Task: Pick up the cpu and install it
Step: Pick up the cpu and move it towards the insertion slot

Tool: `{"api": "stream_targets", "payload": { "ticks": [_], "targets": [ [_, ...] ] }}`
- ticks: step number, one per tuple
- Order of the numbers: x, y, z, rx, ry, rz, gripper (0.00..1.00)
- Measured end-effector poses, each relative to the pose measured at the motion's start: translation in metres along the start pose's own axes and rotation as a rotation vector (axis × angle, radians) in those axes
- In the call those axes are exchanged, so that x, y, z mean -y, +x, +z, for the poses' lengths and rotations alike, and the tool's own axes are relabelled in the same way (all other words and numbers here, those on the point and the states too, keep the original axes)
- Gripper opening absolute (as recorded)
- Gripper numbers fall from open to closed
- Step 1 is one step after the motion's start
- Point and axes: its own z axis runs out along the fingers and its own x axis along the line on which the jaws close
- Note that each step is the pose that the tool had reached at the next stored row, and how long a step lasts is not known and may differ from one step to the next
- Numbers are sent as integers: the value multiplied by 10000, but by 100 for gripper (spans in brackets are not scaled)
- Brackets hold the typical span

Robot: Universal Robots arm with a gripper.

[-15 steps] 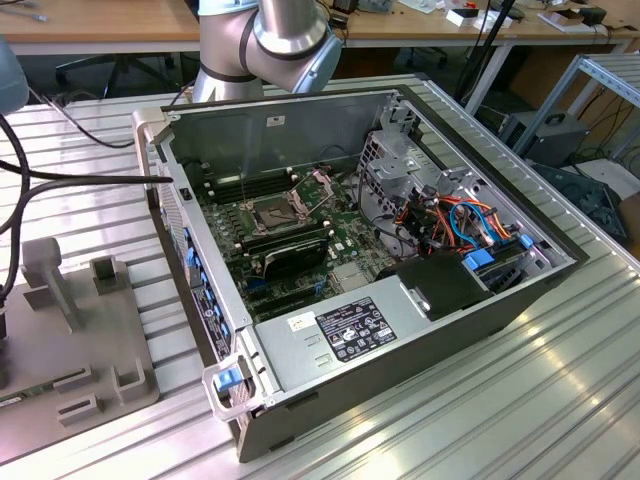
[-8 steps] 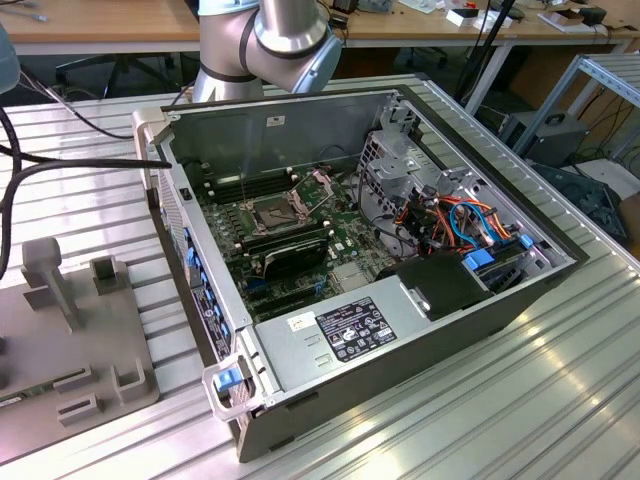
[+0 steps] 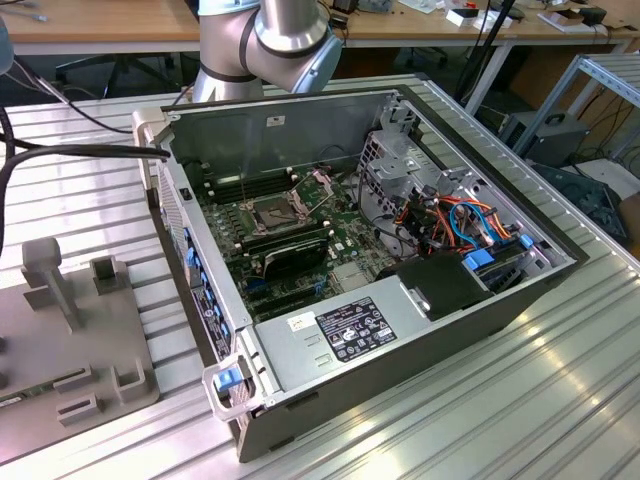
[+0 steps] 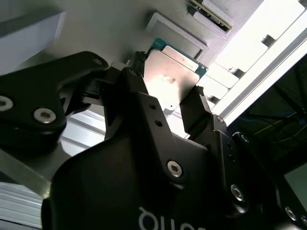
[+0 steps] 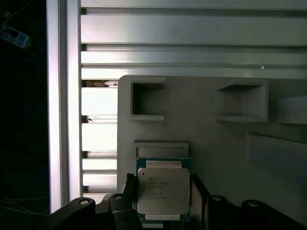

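Above grey fixture plate (image 5: 206,143), gripper (image 5: 164,192) — fingers (image 5: 130,191) pinching cpu (image 5: 163,189) by opposite edges, silver top showing.

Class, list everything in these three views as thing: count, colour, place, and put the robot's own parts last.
table: one, silver, ribbed, under everything.
plate: one, grey, on the table, exterior view's left.
case: one, dark, open, mid-table.
socket: one, silver-framed, inside the case.
cables: several, orange and blue, inside the case, exterior view's right.
cpu: one, silver-grey, held just above the plate.
arm: one, silver-grey, behind the case.
gripper: one, black, shut on the cpu.
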Motion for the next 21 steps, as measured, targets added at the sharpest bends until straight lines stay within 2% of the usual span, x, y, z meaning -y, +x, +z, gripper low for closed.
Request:
{"api": "stream_targets", "payload": {
  "ticks": [10, 14, 21],
  "targets": [
    [0, -2, -131, 1, -2, 0, 55],
    [0, -3, -219, 1, -1, 0, 55],
    [0, -5, -309, 0, -1, 0, 55]
  ]
}}
